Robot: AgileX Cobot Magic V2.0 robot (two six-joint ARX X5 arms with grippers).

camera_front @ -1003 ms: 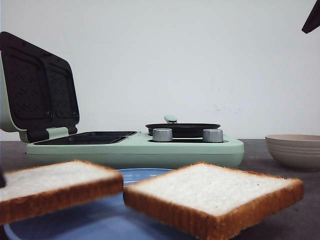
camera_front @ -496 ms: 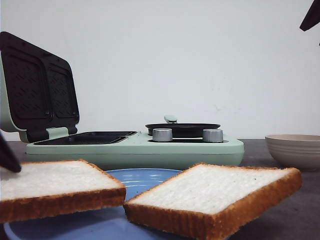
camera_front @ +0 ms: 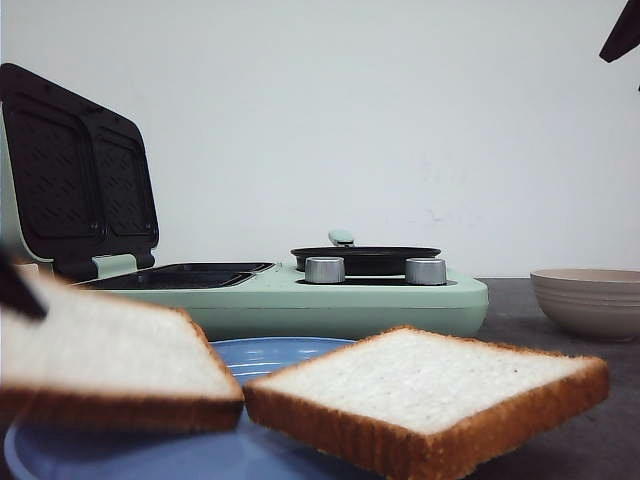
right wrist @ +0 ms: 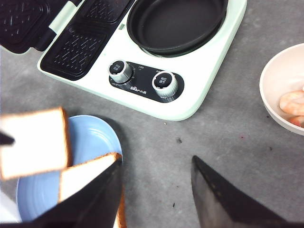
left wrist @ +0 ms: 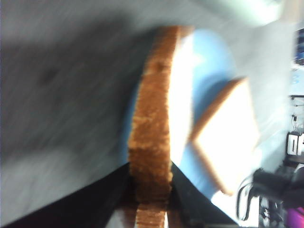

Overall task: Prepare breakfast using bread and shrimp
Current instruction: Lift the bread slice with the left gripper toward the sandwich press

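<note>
My left gripper (left wrist: 151,190) is shut on the crust edge of one bread slice (left wrist: 152,137), which hangs tilted over the blue plate (camera_front: 270,352). In the front view this slice (camera_front: 110,360) is blurred at the near left. The other bread slice (camera_front: 430,385) lies on the plate's right side, also seen as a slice (right wrist: 85,178) in the right wrist view. Pink shrimp (right wrist: 292,102) lie in the beige bowl (right wrist: 273,80). High above the table, my right gripper (right wrist: 156,159) is open and holds nothing.
A mint-green breakfast maker (right wrist: 142,102) stands behind the plate, its lid (camera_front: 75,170) raised, the dark sandwich plates (right wrist: 80,45) bare, a black pan (right wrist: 175,21) on its right half and two silver knobs (camera_front: 325,270) in front. Grey table (right wrist: 228,137) lies between plate and bowl.
The left slice has risen and tilted over the plate, and a left finger is still in the front view at the left edge. The right slice and right arm stay put.
</note>
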